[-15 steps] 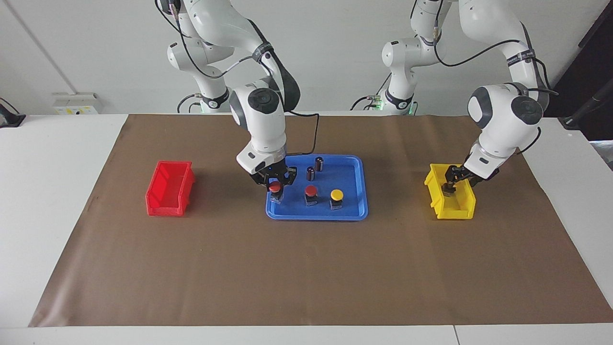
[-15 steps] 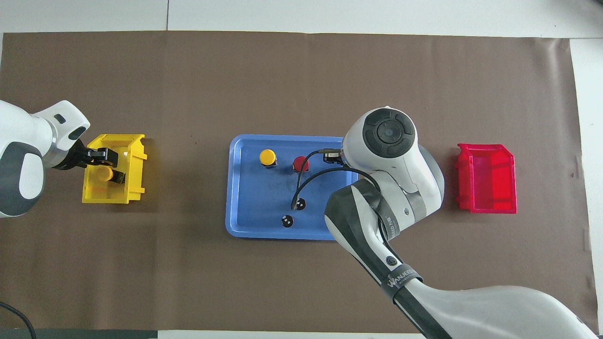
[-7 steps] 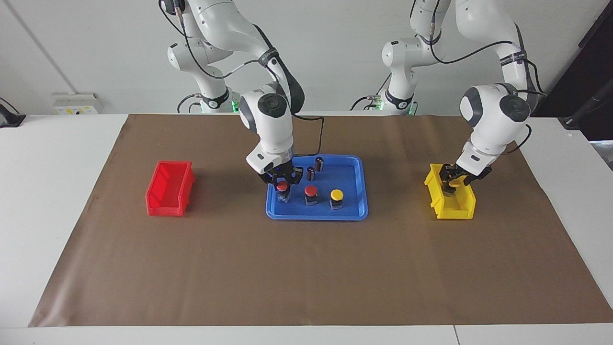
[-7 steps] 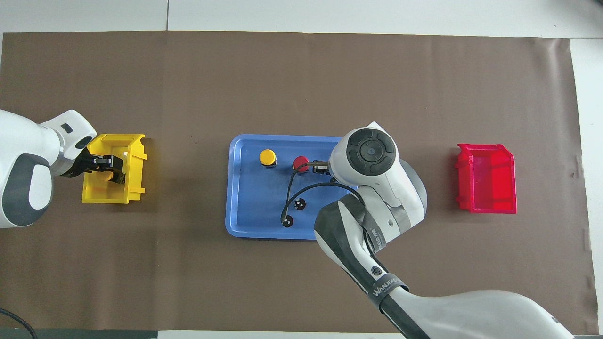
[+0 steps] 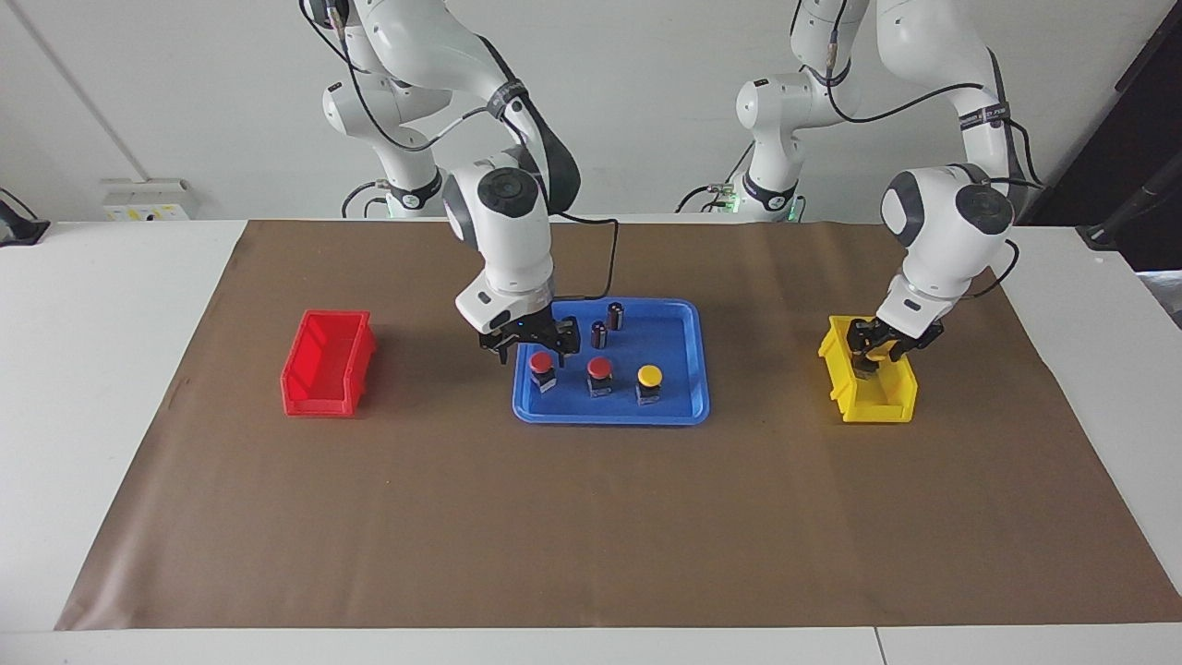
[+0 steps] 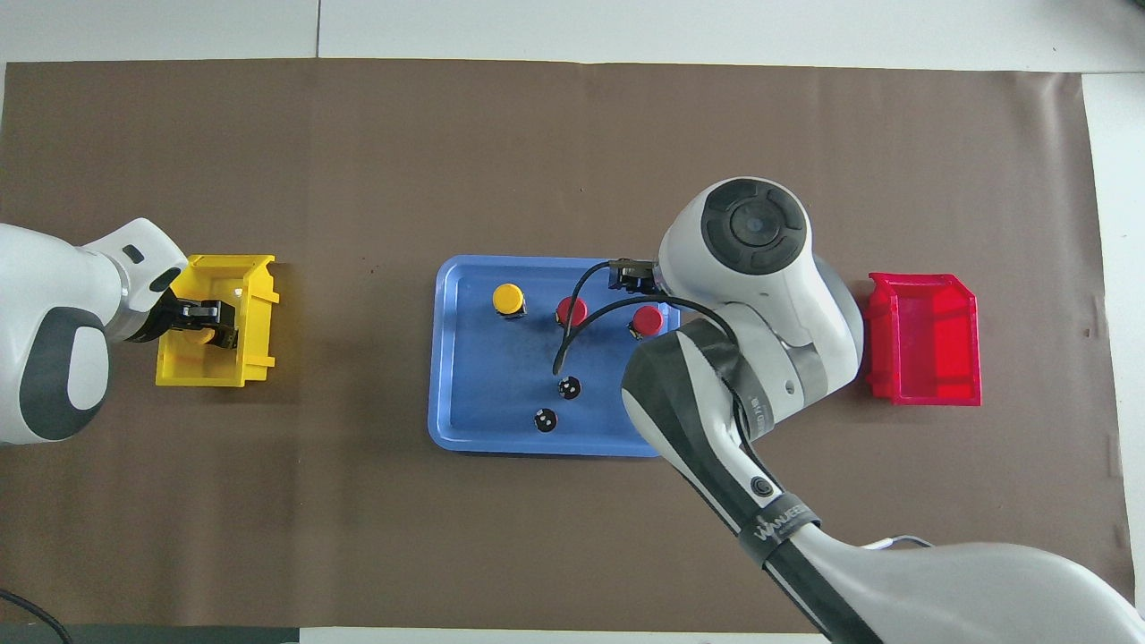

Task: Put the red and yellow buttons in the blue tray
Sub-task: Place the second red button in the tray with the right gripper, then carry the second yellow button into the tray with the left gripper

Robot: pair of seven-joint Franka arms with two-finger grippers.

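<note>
Right tool hangs over the blue tray, directly above a red button. Its fingers stand apart and nothing is in them, with clear air between the tool and the cap. That button stands upright on its dark base inside the tray, at the right arm's end of a row of three. Next along is the second red button, then a yellow button, all three in the tray on the side farther from the robots. Two dark cylinders stand in the same tray, nearer to the robots than the row.

At the left arm's end of the counter, the left tool is down inside the yellow bin. The other yellow button lies in that bin, right at the tool's tip. I cannot tell whether the tool has clamped on it, so that button is in the bin, not the tray.

The red bin sits on the brown mat toward the right arm's end, well apart from the tray.
</note>
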